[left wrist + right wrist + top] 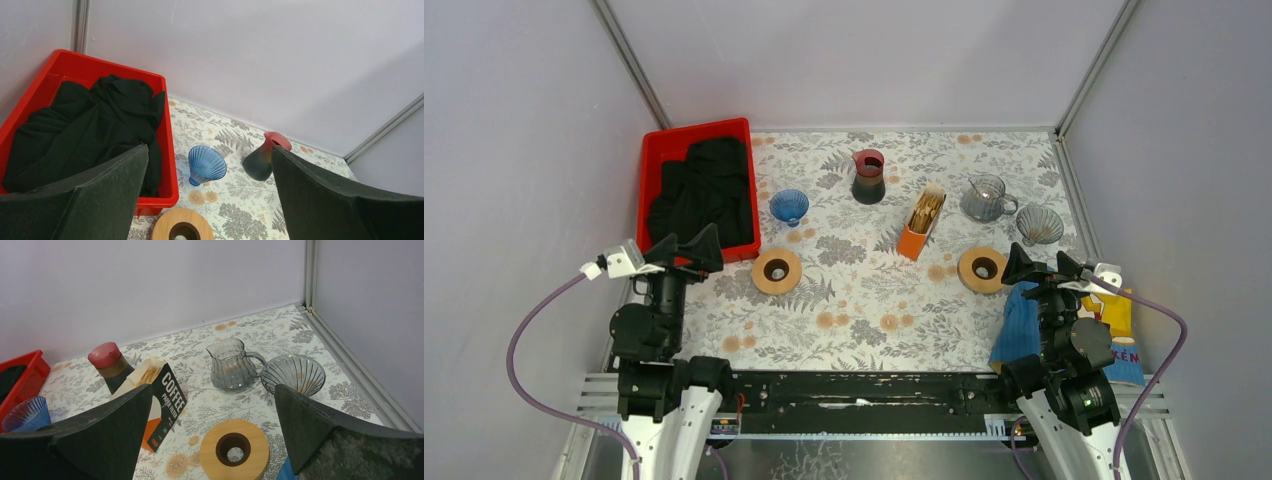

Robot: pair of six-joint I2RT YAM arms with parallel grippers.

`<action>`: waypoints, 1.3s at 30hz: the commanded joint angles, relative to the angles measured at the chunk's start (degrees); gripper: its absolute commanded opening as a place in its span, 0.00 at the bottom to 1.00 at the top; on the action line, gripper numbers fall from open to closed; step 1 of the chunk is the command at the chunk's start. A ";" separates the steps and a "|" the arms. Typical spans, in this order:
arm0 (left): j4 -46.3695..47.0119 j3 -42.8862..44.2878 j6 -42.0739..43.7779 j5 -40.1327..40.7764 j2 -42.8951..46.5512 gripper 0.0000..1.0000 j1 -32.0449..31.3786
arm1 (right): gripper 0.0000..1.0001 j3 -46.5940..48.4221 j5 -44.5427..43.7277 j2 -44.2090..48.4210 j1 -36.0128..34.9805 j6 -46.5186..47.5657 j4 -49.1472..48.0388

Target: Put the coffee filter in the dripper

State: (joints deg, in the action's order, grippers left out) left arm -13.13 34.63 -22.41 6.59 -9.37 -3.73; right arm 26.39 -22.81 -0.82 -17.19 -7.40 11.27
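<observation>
At the table's (864, 300) near edge, the left gripper (686, 248) and right gripper (1039, 268) hang spread wide and empty (likely readied), with the filter box (921, 225) standing between them, seemingly reachable by either.

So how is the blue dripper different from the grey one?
The blue dripper is bright blue; the grey dripper is smoky and see-through. The blue dripper sits left, near the red bin; the grey dripper sits right, beside the glass jug. Both are ribbed cones.

Black-and-white arms (659, 320) (1074, 345), purple cables (524, 340) (1169, 340), dark tools (686, 245) (1039, 265)
</observation>
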 commanded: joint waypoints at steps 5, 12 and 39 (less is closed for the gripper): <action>2.29 2.89 -6.15 -2.32 -10.76 1.00 0.29 | 0.99 -0.03 1.26 0.82 0.34 -0.04 -2.90; -0.95 10.04 -12.43 -7.07 -28.48 1.00 0.35 | 0.99 -0.45 0.88 0.23 0.35 0.15 -3.22; 6.18 37.38 -20.80 -7.48 -81.97 1.00 -15.89 | 0.99 -0.98 2.32 -4.10 0.37 0.92 -3.21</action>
State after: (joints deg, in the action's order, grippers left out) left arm -11.99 66.94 -41.82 -5.10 -86.41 -17.69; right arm 25.21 -21.30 -4.43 -17.19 -7.29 11.25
